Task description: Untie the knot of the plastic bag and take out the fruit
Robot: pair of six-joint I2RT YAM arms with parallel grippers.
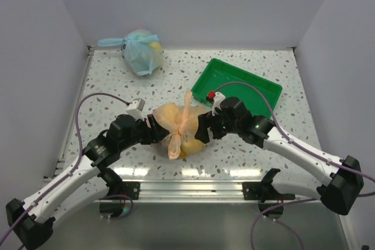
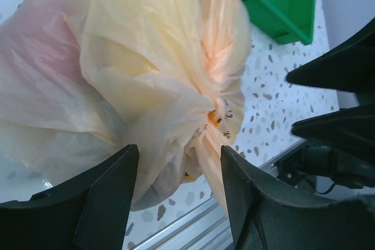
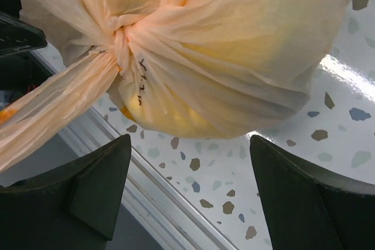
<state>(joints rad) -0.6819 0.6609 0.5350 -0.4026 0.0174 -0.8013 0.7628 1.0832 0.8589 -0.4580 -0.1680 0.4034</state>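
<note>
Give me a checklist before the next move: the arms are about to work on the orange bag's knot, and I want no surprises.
1. Knot undone: not ok, tied tight.
2. Left gripper open: ok, jaws apart with bag plastic between them.
3. Right gripper open: ok, jaws wide, nothing between them.
4. Loose tail to pull: ok, it hangs free from the knot.
5. Fruit out: not ok, yellow shapes show only through the bag.
6. Green tray ready: cannot tell, the right gripper covers its near corner.
</note>
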